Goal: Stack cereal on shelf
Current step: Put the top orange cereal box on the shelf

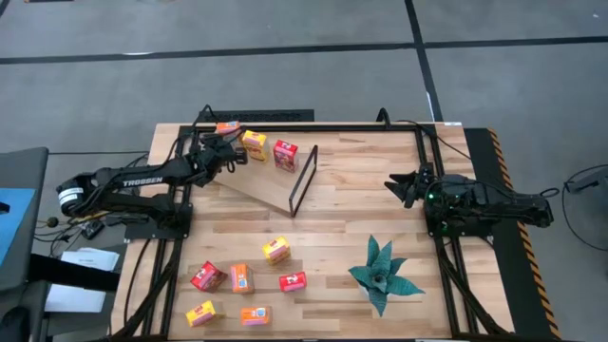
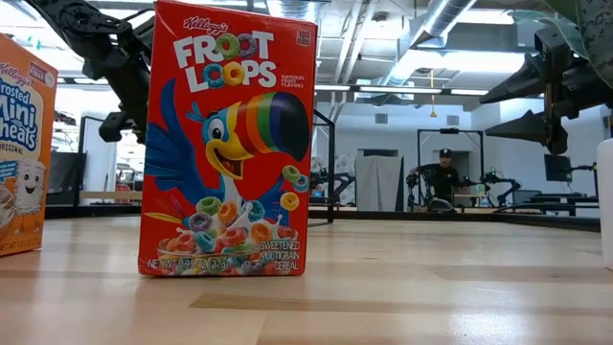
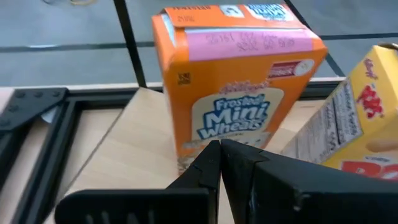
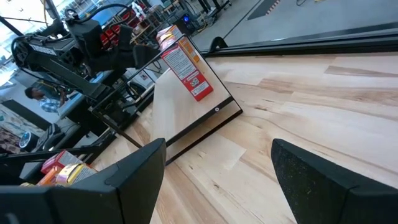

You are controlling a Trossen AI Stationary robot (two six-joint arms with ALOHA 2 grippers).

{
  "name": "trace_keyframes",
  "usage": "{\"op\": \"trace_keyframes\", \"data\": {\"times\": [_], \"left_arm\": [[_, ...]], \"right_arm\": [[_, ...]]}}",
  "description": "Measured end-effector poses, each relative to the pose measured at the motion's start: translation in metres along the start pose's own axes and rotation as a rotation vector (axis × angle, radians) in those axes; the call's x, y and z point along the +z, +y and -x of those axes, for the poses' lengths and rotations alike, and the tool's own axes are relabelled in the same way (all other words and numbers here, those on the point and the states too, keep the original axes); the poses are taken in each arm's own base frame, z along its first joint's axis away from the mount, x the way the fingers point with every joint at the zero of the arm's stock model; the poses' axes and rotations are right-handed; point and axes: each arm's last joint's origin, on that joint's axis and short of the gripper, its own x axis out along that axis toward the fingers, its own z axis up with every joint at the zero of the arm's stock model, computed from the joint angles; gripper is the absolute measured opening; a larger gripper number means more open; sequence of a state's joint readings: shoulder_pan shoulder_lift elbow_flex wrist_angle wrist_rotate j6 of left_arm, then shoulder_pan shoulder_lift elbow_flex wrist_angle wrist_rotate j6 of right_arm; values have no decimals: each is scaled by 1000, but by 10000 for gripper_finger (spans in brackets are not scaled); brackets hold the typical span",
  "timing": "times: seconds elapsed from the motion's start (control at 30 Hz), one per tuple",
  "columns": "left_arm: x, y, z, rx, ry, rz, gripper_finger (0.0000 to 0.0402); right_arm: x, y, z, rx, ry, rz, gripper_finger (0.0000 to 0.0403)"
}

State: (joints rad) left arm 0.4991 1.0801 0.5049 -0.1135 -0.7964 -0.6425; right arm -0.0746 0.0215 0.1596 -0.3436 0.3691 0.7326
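We see the shelf [image 1: 269,177] lying flat at the far left of the table [image 1: 361,228], its long axis running diagonally, with its black frame [image 1: 303,180] upright at the end nearest the table's middle. 3 cereal boxes stand upright on it: an orange one [image 3: 230,81], a yellow one [image 1: 254,144] and a red one [image 1: 285,154]. The left gripper [image 3: 219,163], fingers pressed together, sits just before the orange box. 6 more boxes [image 1: 243,290] lie scattered near the front-left. The right gripper [image 4: 217,168] waits spread at the right side.
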Motion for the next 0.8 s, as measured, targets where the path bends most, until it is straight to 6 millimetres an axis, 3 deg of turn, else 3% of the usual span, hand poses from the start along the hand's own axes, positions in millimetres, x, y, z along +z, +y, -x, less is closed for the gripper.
{"op": "trace_keyframes", "data": {"times": [0.37,0.8], "left_arm": [[1,2,0,59,-44,4,0],[-5,-5,1,-190,153,19,0]], "right_arm": [[0,0,0,0,0,-1,317],[0,0,0,0,0,-3,317]]}}
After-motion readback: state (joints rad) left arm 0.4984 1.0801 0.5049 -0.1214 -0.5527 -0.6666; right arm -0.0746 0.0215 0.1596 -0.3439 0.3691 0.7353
